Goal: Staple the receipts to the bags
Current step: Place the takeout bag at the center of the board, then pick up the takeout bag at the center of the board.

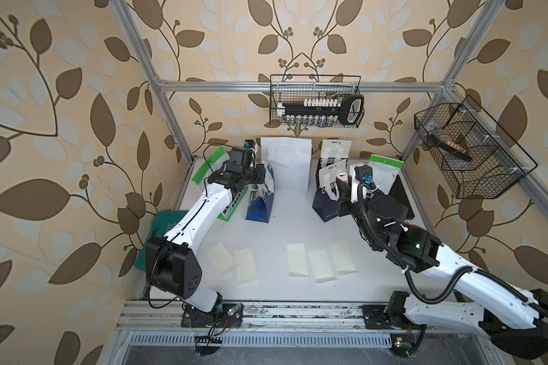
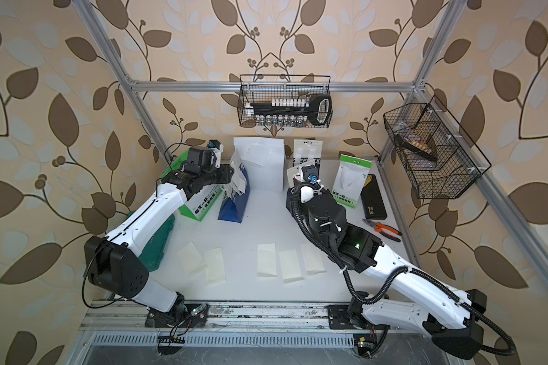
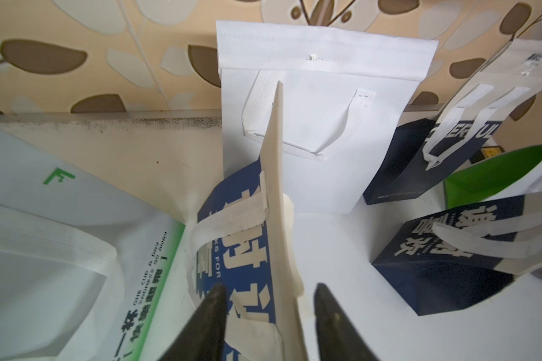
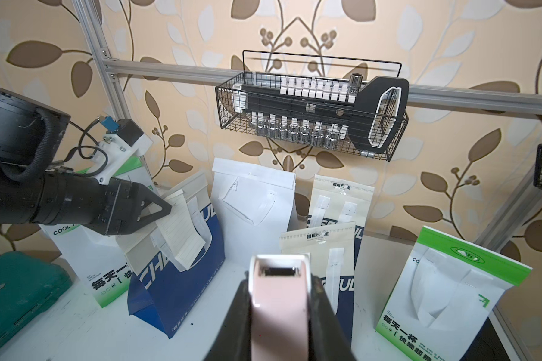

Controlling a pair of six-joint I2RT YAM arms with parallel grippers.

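Observation:
My left gripper (image 3: 269,287) stands open, its jaws on either side of the top edge of a blue-and-white bag (image 4: 182,287) and touching nothing. A cream receipt (image 4: 182,228) hangs against that bag's handles, edge-on (image 3: 274,187) in the left wrist view. My right gripper (image 4: 279,287) is shut on a pink stapler (image 4: 279,309), raised in front of two navy bags (image 1: 329,164). A plain white bag (image 1: 290,164) and two white-and-green bags (image 1: 386,170) (image 2: 200,208) stand along the back. Several loose receipts (image 1: 297,259) lie flat near the table's front.
A teal case (image 1: 162,227) lies at the left edge under my left arm. Orange-handled pliers (image 2: 382,229) and a black case (image 2: 373,196) sit at the right. A wire basket (image 1: 317,101) with a socket set hangs on the back rail, another wire basket (image 1: 469,151) on the right.

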